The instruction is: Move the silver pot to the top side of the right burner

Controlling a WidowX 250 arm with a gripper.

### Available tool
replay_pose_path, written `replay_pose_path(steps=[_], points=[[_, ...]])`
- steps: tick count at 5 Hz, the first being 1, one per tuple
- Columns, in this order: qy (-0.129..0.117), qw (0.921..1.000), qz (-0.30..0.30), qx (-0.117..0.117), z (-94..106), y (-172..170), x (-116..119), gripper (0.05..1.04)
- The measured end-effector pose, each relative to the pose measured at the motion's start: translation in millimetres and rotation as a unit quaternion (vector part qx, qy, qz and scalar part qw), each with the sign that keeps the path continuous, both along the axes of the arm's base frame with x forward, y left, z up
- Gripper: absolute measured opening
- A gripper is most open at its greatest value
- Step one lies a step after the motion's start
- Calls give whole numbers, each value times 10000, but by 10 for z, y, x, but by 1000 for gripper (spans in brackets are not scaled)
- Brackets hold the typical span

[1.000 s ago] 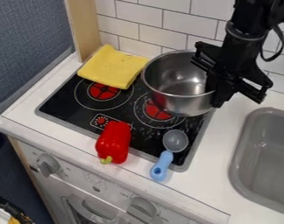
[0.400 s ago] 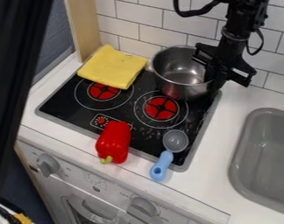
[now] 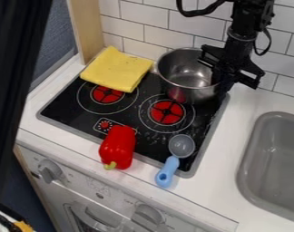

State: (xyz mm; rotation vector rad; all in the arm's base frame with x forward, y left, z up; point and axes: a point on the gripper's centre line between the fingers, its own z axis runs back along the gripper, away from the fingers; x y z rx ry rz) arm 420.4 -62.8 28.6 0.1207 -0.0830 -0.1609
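"What's on the stove, left to right?"

"A yellow cloth at the back left corner, a red pepper across the front edge, then a blue-handled spoon."

"And the silver pot?"

"Behind the right burner — near the back right corner, the end effector clamped on its right rim"

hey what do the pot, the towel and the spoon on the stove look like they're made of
Pot: polished metal, probably stainless steel, given its silvery reflections. Towel: matte fabric, judging by its soft folds. Spoon: likely plastic, with a smooth blue handle and gray bowl.
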Motion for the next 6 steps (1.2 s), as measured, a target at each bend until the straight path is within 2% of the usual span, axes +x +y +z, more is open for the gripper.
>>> replay_pose_path(steps=[1, 4, 6], points=[[-78, 9996, -228, 167, 15, 63, -88, 72], [-166, 9989, -432, 81, 85, 126, -342, 72], [-142, 9985, -529, 34, 102, 111, -394, 101]])
